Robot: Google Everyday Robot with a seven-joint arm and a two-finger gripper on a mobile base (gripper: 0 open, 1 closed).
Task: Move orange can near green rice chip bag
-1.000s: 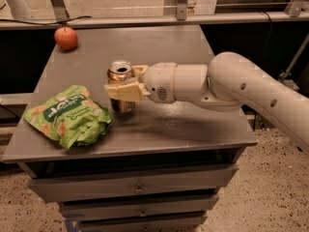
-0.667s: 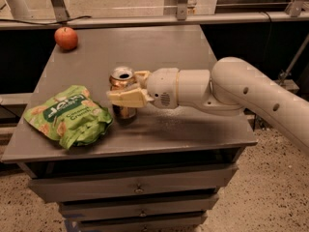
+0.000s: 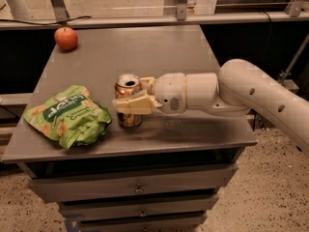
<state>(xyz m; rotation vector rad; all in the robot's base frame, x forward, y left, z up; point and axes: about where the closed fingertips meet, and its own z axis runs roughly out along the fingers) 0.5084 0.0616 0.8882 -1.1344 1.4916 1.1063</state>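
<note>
**Arm and gripper: outward appearance**

The gripper (image 3: 128, 94), opening around the orange can (image 3: 129, 121), has two flat fingers (image 3: 133, 105) of pale yellow-tan plastic. Directly behind the jaws sits a rounded white wrist housing (image 3: 169, 88) with a small patch of dotted vent holes (image 3: 173, 103) on its near face. Behind that, past a visible seam, the arm (image 3: 241, 83) is a smooth, thick white shell with two small dark round recesses.

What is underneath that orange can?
Just the grey table top; the orange can appears to rest on it. The tool is opening around its sides, one finger hiding part of its front.
</note>
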